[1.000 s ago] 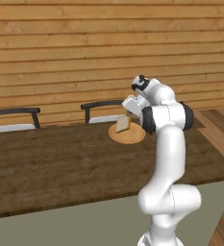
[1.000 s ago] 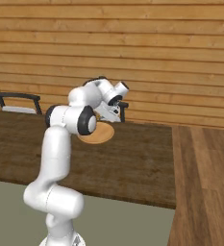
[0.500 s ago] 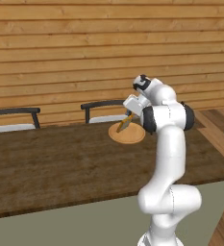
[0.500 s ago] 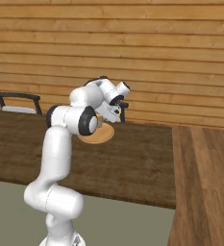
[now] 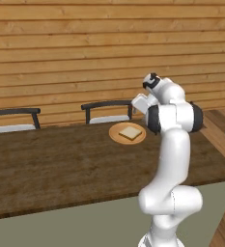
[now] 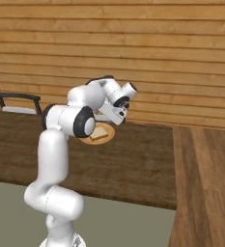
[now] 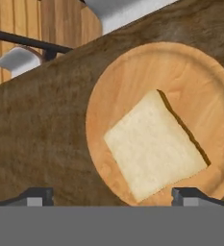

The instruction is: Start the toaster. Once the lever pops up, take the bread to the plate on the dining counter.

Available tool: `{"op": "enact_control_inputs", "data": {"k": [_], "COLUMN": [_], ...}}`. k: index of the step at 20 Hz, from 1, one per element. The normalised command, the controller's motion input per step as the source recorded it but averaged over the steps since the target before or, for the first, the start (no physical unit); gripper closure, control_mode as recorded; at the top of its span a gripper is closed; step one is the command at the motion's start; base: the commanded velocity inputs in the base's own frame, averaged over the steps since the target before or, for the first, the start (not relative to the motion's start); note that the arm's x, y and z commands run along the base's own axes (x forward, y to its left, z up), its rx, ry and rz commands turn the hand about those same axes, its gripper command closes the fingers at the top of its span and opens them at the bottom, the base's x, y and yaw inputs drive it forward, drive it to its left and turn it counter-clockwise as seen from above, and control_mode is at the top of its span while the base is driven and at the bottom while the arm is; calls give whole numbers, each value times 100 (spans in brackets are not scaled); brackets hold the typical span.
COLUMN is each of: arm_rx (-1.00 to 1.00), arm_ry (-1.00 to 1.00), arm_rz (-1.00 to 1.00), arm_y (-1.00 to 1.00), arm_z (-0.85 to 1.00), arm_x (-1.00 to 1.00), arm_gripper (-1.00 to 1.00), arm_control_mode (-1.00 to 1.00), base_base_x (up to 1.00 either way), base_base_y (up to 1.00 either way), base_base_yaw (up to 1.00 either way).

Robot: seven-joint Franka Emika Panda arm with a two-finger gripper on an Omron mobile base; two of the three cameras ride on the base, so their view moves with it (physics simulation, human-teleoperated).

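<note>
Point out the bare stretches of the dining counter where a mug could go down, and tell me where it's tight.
The dining counter lies bare from the plate leftward to the picture's edge, and from the plate forward to the counter's near edge. Right of the plate, bare wood runs to the counter's end. It is tight at the plate itself: the bread lies on it and the open gripper hangs above.

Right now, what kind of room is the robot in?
Probably a dining spot in a wooden kitchen. A slice of bread lies flat on a round plate on the long dark dining counter, chairs are pulled up behind it, and the wall is wooden planks.
</note>
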Motion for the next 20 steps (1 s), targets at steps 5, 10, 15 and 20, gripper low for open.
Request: {"op": "enact_control_inputs", "data": {"k": [5, 10, 15, 20], "arm_rx": [-2, -20, -26, -22], "arm_ry": [3, 0, 0, 0], "arm_rz": [-7, 0, 0, 0], "arm_y": [-2, 21, 29, 27], "arm_z": [39, 50, 44, 49], "arm_x": [-21, -46, -61, -74], "arm_gripper": [-100, -100, -100, -100], "arm_control_mode": [-100, -100, -100, -100], "base_base_x": [0, 0, 0, 0], "base_base_y": [0, 0, 0, 0], "base_base_yaw": [0, 0, 0, 0]}}
